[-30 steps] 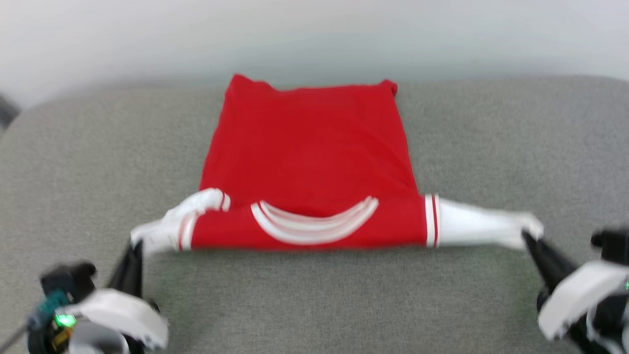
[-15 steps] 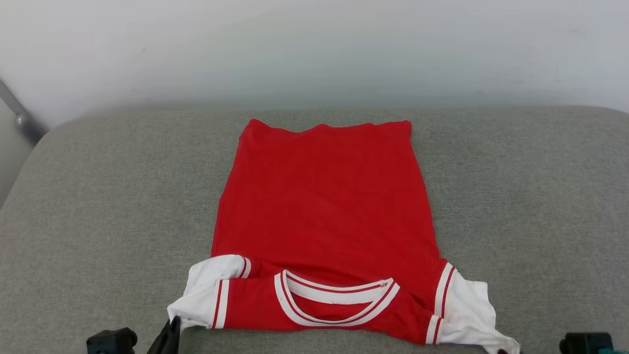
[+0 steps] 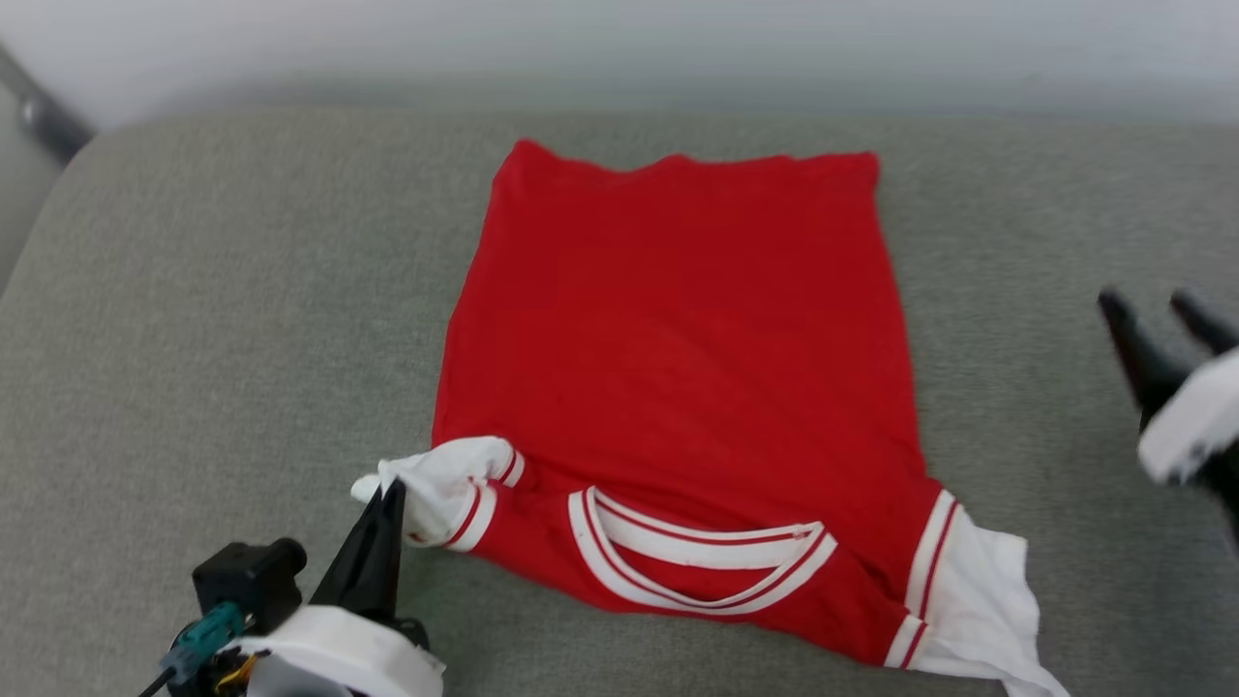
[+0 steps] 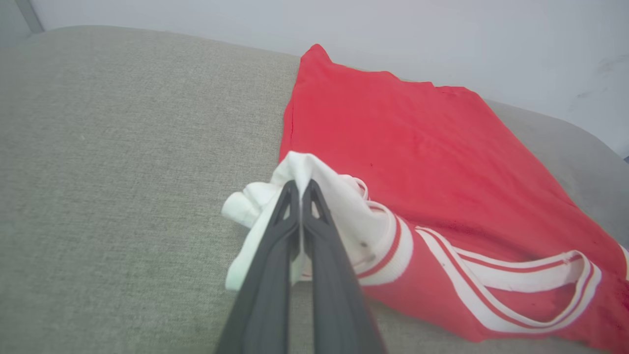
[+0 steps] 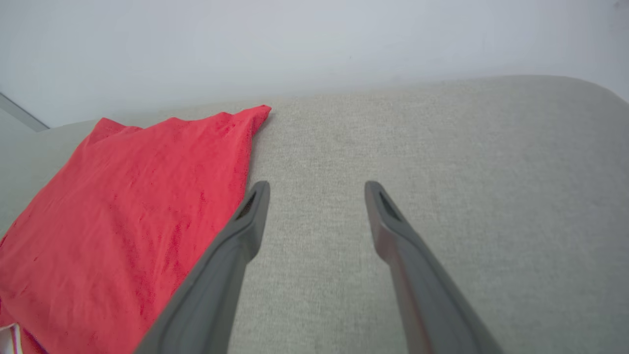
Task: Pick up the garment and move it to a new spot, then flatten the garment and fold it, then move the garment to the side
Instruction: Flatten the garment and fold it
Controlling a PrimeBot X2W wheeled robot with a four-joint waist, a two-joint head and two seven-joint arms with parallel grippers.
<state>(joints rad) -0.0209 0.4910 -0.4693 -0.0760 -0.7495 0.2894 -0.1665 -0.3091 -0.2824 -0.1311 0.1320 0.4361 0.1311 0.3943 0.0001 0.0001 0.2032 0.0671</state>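
Observation:
The red garment (image 3: 678,339) lies back-side up on the grey cushion (image 3: 194,339), hem at the far end, striped collar (image 3: 702,571) near me. Its chest letters and logo are hidden. My left gripper (image 3: 392,494) is shut on the bunched white left sleeve (image 3: 440,484); the left wrist view shows the fingers (image 4: 319,236) pinching the sleeve cloth (image 4: 339,206). The white right sleeve (image 3: 978,600) lies loose on the cushion. My right gripper (image 3: 1157,315) hovers open to the right of the garment, and stands open (image 5: 317,189) over bare cushion beside the red cloth (image 5: 123,206).
The cushion's far edge (image 3: 619,111) meets a pale wall (image 3: 678,39). A dark bar (image 3: 34,111) crosses the upper left corner. Bare grey fabric (image 5: 442,172) stretches to the right of the garment.
The camera has shifted. My right gripper let go of the right sleeve and moved up and away to the right, now open. The left gripper still holds the left sleeve, now bunched.

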